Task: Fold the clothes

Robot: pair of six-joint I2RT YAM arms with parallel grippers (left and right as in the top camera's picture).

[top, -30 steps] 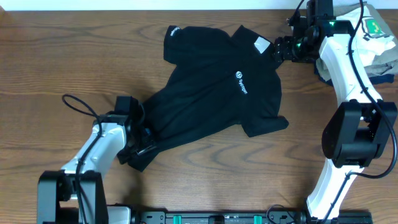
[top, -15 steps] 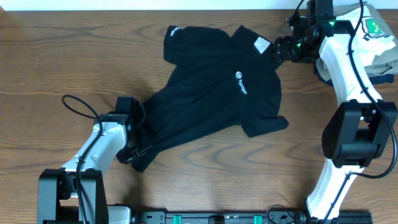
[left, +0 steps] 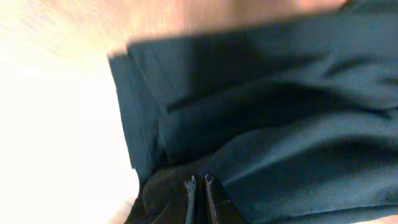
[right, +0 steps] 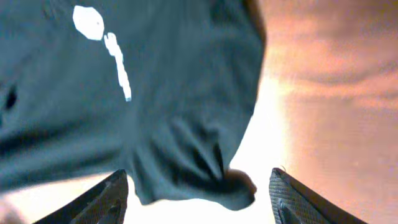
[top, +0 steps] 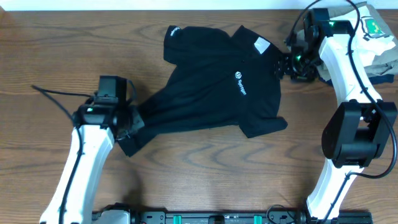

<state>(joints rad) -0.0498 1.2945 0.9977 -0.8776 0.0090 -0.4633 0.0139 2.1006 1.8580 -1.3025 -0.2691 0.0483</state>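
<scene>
The clothes, a black polo shirt [top: 211,93], lie spread on the wooden table [top: 56,43], collar toward the back and a white chest logo [top: 241,82] facing up. My left gripper [top: 129,124] is at the shirt's lower left hem. In the left wrist view this left gripper [left: 199,184] is shut on a pinch of the black shirt [left: 280,112]. My right gripper [top: 287,62] hovers at the shirt's back right shoulder. In the right wrist view the right gripper [right: 199,180] is open, with the shirt's [right: 143,93] edge lying between its fingers.
A white garment with a green crest [top: 373,28] lies at the back right corner, on top of folded khaki and navy garments [top: 387,65]. Bare wood [top: 205,174] runs along the front of the table.
My left gripper has shut on the hem, and the left arm has swung up and leftward, tugging that corner. The right gripper has dropped slightly toward the shoulder and narrowed a little.
</scene>
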